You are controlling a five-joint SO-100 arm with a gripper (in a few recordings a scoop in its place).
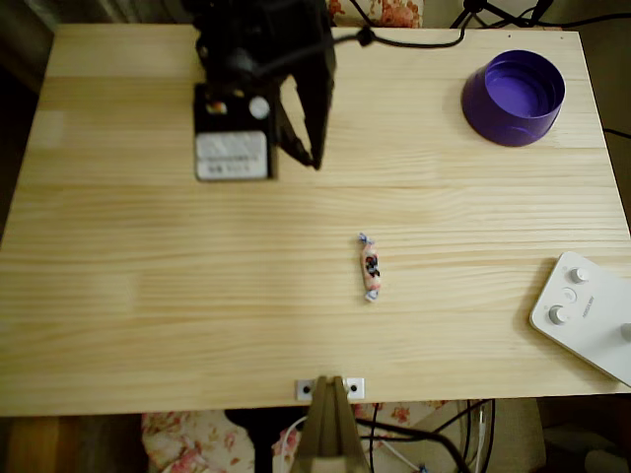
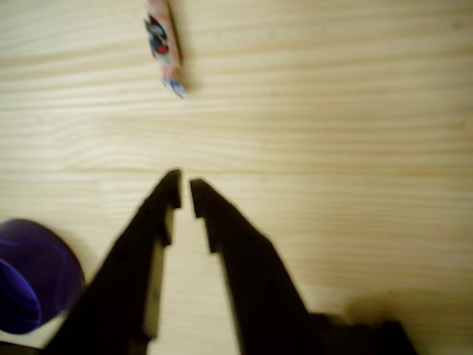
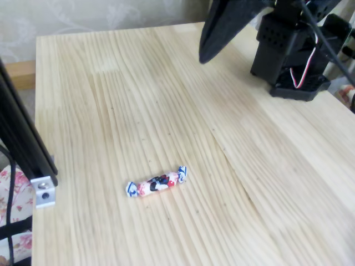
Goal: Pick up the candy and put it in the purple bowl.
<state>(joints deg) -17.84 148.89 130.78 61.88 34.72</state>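
In the wrist view the black two-finger gripper (image 2: 185, 188) sits closest to the lens, its jaws nearly closed with only a thin slit between the tips, and nothing held in them. It hangs above bare boards of the pale pine table (image 2: 332, 133), not touching anything. Straight ahead of the tips, a little to their left in this view and well apart from them, lies the small oblong candy in a pinkish-white wrapper with dark markings and twisted bluish ends (image 2: 163, 46); its long axis runs almost directly away from the fingers, so the jaws, which close sideways, look already set across its narrow waist. In the overhead view the candy (image 1: 371, 267) rests near the table's middle, lengthwise toward the near and far edges, while the gripper (image 1: 314, 158) is up and to the left of it. The round purple plastic bowl (image 1: 513, 98) stands at the far right corner, well apart from both. A white device with knobs (image 1: 587, 315) lies at the near right edge. The next move, I judge, calls for wider jaws, then a reach forward and down.
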